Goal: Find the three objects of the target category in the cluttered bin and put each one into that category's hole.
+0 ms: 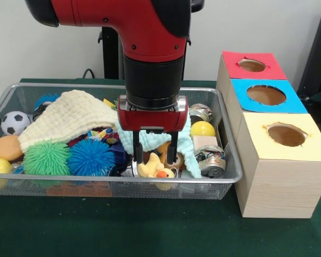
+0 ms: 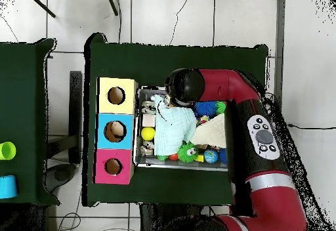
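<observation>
The silver wire-mesh bin (image 1: 150, 180) sits on the green table and is full of toys; it also shows in the overhead view (image 2: 139, 126). A yellow plush duck (image 1: 152, 168) with an orange beak lies at the bin's front edge. My gripper (image 1: 154, 156) is above the bin, open, over the duck. I cannot make out the brown monkey. The red-topped hole (image 1: 251, 65) is at the far end of the wooden box row, to the right of the bin; it also shows in the overhead view (image 2: 113, 167). In the overhead view the arm hides the gripper.
A cream cloth (image 1: 69, 118) and a mint cloth (image 1: 150, 140) cover part of the toys. Green (image 1: 45, 158) and blue (image 1: 90, 158) spiky balls, a soccer ball (image 1: 14, 122), a yellow ball (image 1: 202, 129) and cans (image 1: 211, 161) lie around. The blue hole (image 1: 266, 95) and yellow hole (image 1: 286, 135) stand nearer.
</observation>
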Robot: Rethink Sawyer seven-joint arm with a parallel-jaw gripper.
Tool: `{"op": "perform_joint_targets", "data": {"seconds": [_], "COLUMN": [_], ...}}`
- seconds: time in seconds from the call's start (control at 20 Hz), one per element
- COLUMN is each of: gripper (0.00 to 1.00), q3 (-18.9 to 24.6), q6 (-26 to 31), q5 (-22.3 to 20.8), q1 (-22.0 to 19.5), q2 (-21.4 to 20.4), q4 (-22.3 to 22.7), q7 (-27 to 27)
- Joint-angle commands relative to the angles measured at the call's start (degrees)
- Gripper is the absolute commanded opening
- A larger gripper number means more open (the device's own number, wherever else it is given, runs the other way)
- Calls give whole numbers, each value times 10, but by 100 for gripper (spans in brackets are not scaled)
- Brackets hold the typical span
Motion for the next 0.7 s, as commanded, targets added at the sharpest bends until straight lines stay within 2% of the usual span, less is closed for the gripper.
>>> {"op": "perform_joint_targets", "data": {"seconds": [0.05, 0.35, 0.7], "gripper": [100, 100, 100], "q3": [46, 45, 47], "q6": [38, 12, -38], "q5": [6, -4, -10], "q1": [-9, -10, -28], "q2": [13, 14, -8], "q4": [36, 52, 119], "q7": [-81, -79, -67]}}
